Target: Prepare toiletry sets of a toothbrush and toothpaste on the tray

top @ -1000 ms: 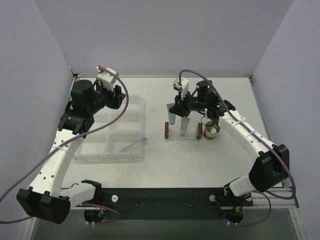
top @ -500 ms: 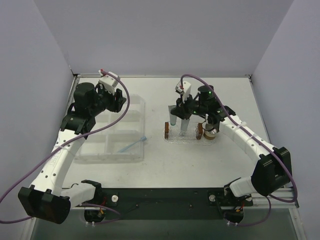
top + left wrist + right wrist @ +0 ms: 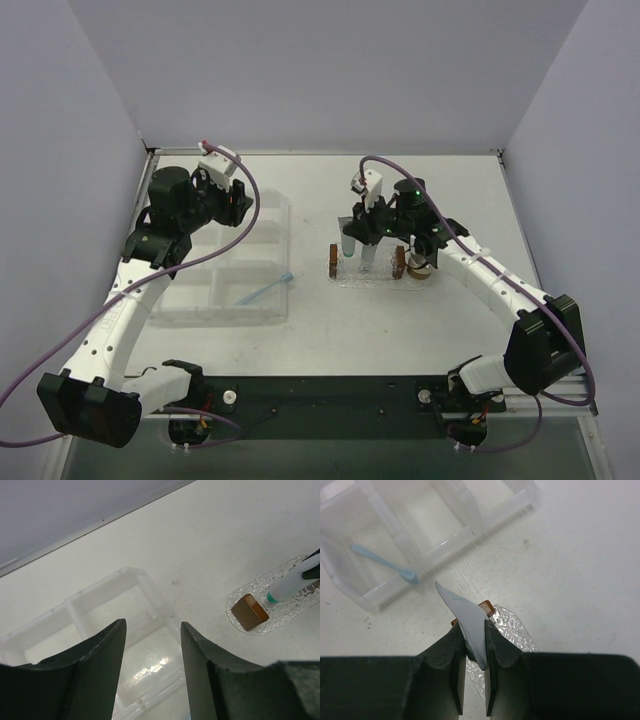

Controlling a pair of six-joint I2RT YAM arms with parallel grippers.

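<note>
My right gripper (image 3: 352, 228) is shut on a pale toothpaste tube (image 3: 347, 243), gripped near its flat crimped end (image 3: 462, 612). The tube hangs cap down, and its teal cap (image 3: 271, 598) is at the left end of the sparkly oval tray (image 3: 380, 279), next to a brown block (image 3: 249, 611). A second tube (image 3: 367, 256) lies on the tray. The light-blue toothbrush (image 3: 268, 290) lies in the near right compartment of the clear box (image 3: 200, 300); it also shows in the right wrist view (image 3: 385, 562). My left gripper (image 3: 236, 196) is open and empty above the box's far side (image 3: 107, 587).
Two brown blocks (image 3: 332, 262) (image 3: 399, 262) stand at the ends of the tray. A small metal cup (image 3: 421, 266) sits just right of the tray under my right forearm. The table's back wall runs behind both arms.
My right gripper has carried the tube a little lower and nearer, bringing its cap down to the tray. My left gripper has barely moved.
</note>
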